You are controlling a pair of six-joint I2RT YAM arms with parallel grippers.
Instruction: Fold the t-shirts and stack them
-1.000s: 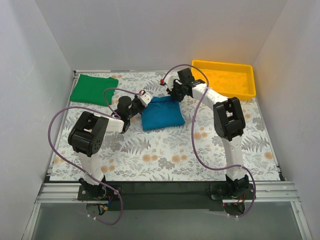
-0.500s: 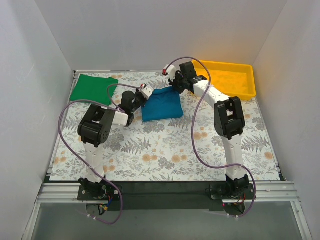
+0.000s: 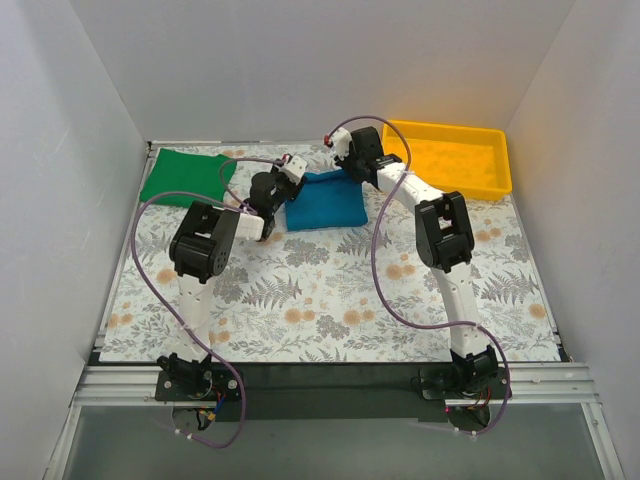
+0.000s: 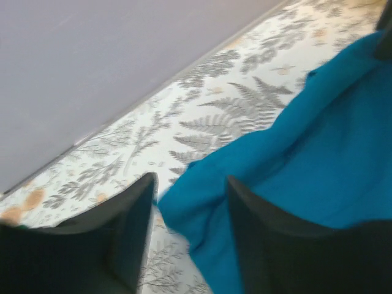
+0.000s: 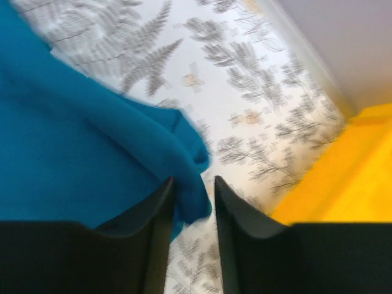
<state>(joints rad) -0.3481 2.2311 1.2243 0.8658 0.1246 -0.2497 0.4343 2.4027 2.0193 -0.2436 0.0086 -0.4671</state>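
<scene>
**A:** Start with the biggest thing. What covers the view from above?

**B:** The table [image 3: 330,300], with its fern-and-flower cloth. The yellow tray [image 3: 455,158] is in the far corner at about 1 o'clock, and nothing lies in it.

**A:** And the shirts?

**B:** The green t-shirt [image 3: 185,178] lies folded flat in the far corner at about 11 o'clock, well apart from the right arm but close to the left one. The teal t-shirt [image 3: 325,203] lies as a folded, roughly square packet toward 12 o'clock from the table's middle. It is between the green one and the tray and touches neither.

**A:** Where are the arms?

**B:** Both reach to the teal packet. The left arm comes in at its 10 o'clock corner and the right arm at its 1 o'clock corner.

**A:** What is the left gripper doing?

**B:** The left gripper [image 4: 190,184] has its jaws well apart. A loose corner of teal cloth lies in the gap, with bare table showing beside it. It is not pinched.

**A:** And the right?

**B:** The right gripper [image 5: 193,180] has only a narrow gap between its jaws. A rolled edge of the teal cloth sits in the gap at the tips and table print shows lower down. I cannot tell whether the cloth is clamped or only lying there.
</scene>
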